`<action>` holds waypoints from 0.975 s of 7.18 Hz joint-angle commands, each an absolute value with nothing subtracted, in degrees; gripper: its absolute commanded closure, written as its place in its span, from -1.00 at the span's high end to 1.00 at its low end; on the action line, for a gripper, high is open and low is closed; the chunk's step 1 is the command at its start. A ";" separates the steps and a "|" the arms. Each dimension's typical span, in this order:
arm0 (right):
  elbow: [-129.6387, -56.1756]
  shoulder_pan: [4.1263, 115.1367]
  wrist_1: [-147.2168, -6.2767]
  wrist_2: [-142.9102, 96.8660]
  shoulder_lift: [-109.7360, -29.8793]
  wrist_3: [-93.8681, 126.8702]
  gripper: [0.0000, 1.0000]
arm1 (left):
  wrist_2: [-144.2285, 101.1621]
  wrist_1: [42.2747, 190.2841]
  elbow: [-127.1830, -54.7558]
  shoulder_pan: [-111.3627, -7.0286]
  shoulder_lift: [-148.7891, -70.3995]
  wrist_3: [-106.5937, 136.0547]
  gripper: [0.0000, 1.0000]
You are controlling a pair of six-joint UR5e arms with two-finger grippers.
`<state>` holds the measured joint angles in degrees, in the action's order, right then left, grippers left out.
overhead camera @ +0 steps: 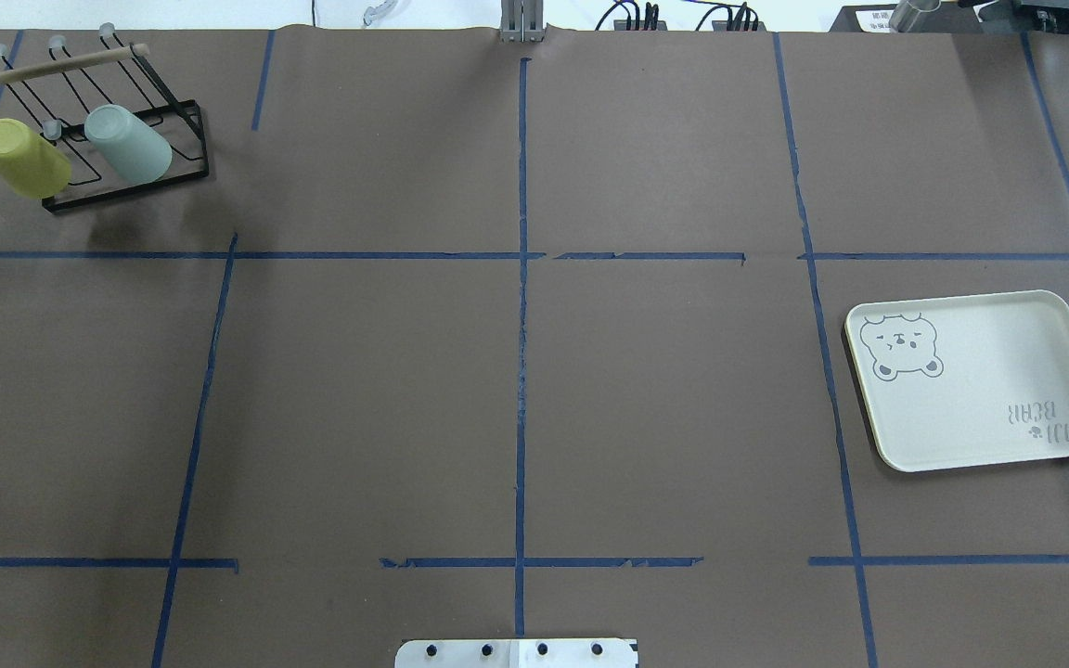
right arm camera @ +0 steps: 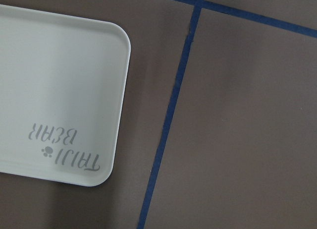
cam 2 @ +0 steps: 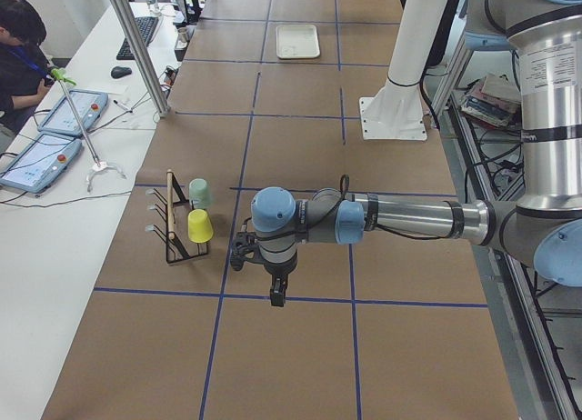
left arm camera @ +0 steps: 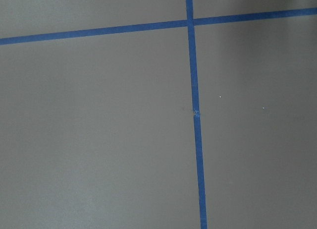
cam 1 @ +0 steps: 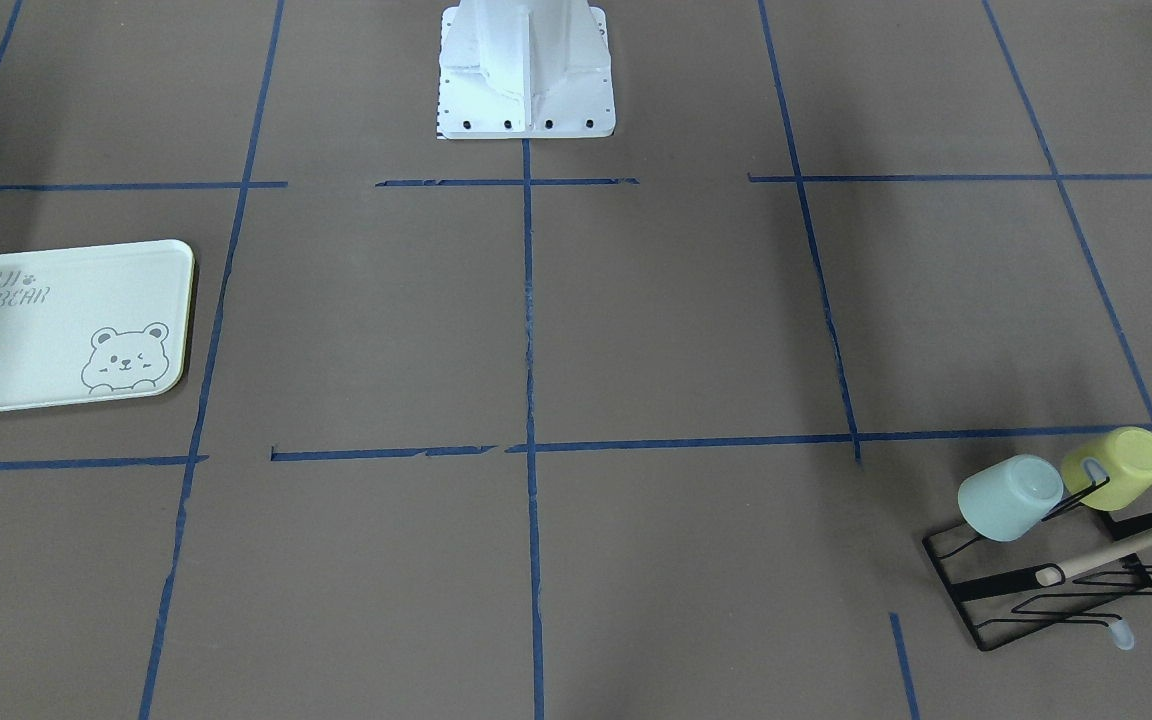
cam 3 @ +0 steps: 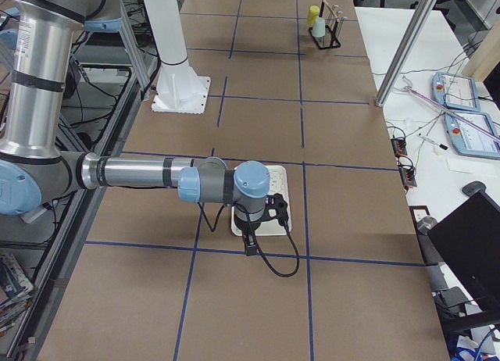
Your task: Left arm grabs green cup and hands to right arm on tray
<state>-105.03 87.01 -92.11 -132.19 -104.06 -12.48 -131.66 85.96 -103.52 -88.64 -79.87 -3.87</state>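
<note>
Left gripper (cam 2: 275, 295): pointing down over bare table near the rack (cam 1: 998, 584), clear of it; open or closed, can't tell.
Right gripper (cam 3: 250, 244): hanging by the tray (cam 1: 26, 340) edge; grip, can't tell either.
Green cup (cam 1: 1008, 497): tilted on the rack, just beside the yellow-green cup (cam 1: 1116, 467).
Tray: flat on the table, well apart from the rack.

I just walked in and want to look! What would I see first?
A green cup and a yellow cup sit tipped on a black rack at the far corner of the table on the robot's left. A pale tray with a bear drawing lies on its right. The left arm and right arm reach out above the table.
</note>
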 commanded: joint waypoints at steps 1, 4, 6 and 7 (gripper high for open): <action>-105.12 87.01 -92.11 -132.19 -103.98 -12.48 1.00 | -131.57 86.04 -103.36 -88.68 -79.81 -3.95 1.00; -105.38 87.01 -92.02 -132.19 -103.62 -12.39 1.00 | -131.05 86.31 -103.54 -88.25 -80.76 -3.43 1.00; -105.38 87.01 -92.02 -132.19 -103.62 -12.48 1.00 | -131.13 93.73 -101.79 -88.15 -86.18 -3.25 1.00; -105.38 87.01 -92.02 -132.19 -103.62 -12.48 1.00 | -131.22 96.39 -98.99 -87.98 -91.01 -2.99 1.00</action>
<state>-105.38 87.01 -92.03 -132.21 -103.63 -12.47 -131.20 92.33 -101.75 -88.15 -85.68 -3.25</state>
